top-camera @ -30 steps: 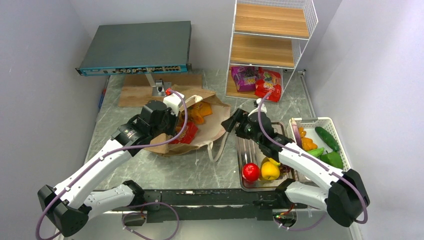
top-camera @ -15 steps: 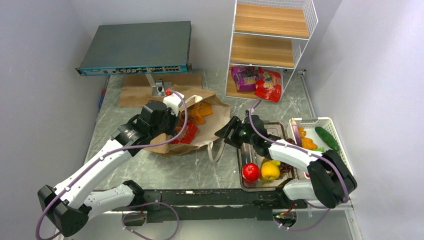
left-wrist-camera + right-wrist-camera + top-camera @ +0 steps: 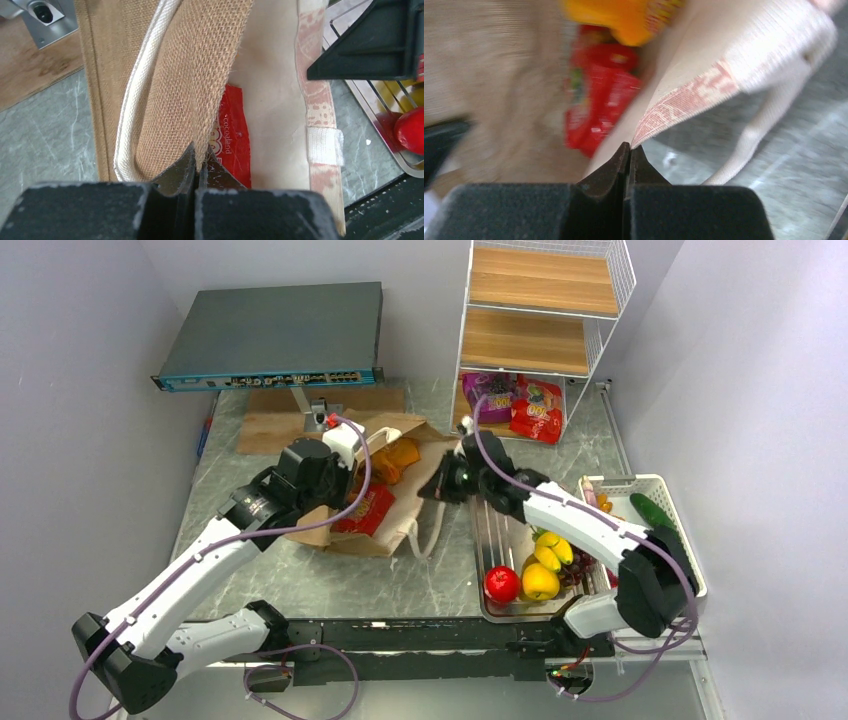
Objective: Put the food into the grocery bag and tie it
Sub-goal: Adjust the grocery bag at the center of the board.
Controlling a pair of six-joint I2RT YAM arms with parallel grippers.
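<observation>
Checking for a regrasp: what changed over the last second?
The right gripper swung left from over the tray to the grocery bag and shut on its right rim. The left gripper stayed shut on the other rim; the apple stayed in the tray.

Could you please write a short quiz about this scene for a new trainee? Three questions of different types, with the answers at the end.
1. True or false: the jaws of the left gripper stand wide open.
2. The right gripper is: A, open; B, shut, far from any bag; C, shut on the rim of the grocery bag.
3. Fill in: the snack packet seen inside the bag from the left wrist is ___ in colour.
Key: 1 false; 2 C; 3 red.
</observation>
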